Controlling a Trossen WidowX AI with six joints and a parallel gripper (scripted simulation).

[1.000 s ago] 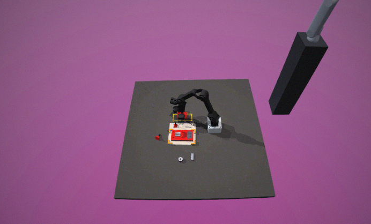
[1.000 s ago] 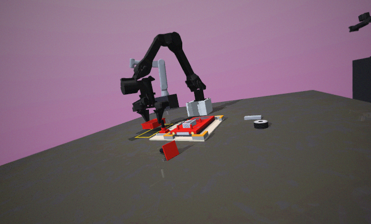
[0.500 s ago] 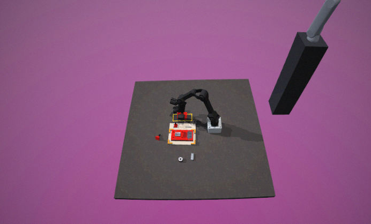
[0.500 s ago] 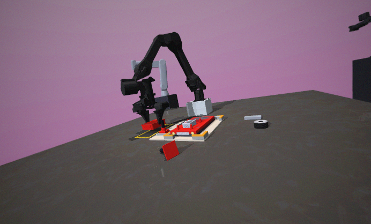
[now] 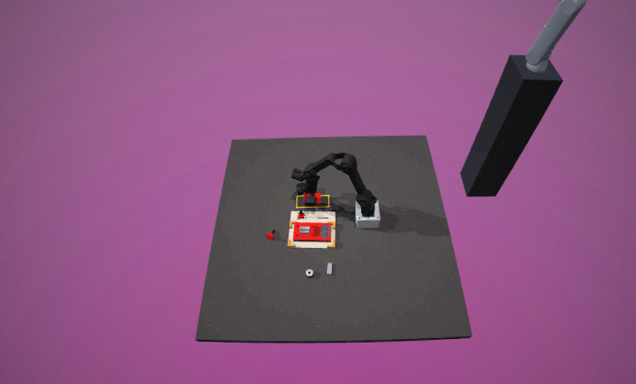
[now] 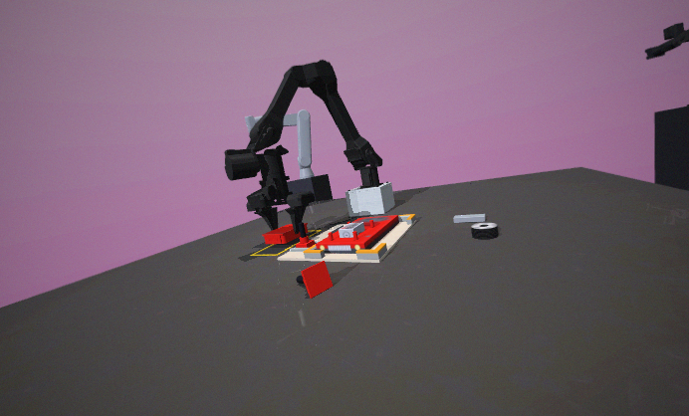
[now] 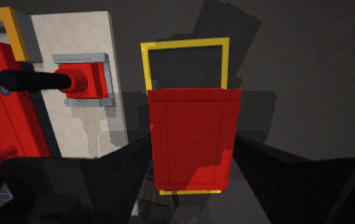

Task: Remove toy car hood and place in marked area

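The red hood (image 5: 317, 195) (image 6: 280, 236) (image 7: 193, 150) is a flat rectangular box, off the car. My gripper (image 5: 312, 197) (image 6: 288, 231) (image 7: 190, 137) points down and is shut on the hood, one finger at each long side. The hood is level and low over the yellow marked area (image 5: 296, 201) (image 6: 269, 254) (image 7: 185, 44). In the wrist view it covers much of the outline, whose one end shows past it. Whether its underside touches the table is hard to tell. The red toy car (image 5: 316, 231) (image 6: 383, 230) (image 7: 23, 125) lies beside the area, its engine bay uncovered.
The car sits on a cream board (image 5: 311, 249) (image 7: 78, 30) with orange-topped corners. A red part with a black lever (image 5: 300, 215) (image 6: 304, 242) (image 7: 85, 80) stands on it near my gripper. A red plate (image 5: 269, 236) (image 6: 316, 280), a wheel (image 5: 309, 271) (image 6: 484, 231) and a grey block (image 5: 329, 267) (image 6: 469, 218) lie around.
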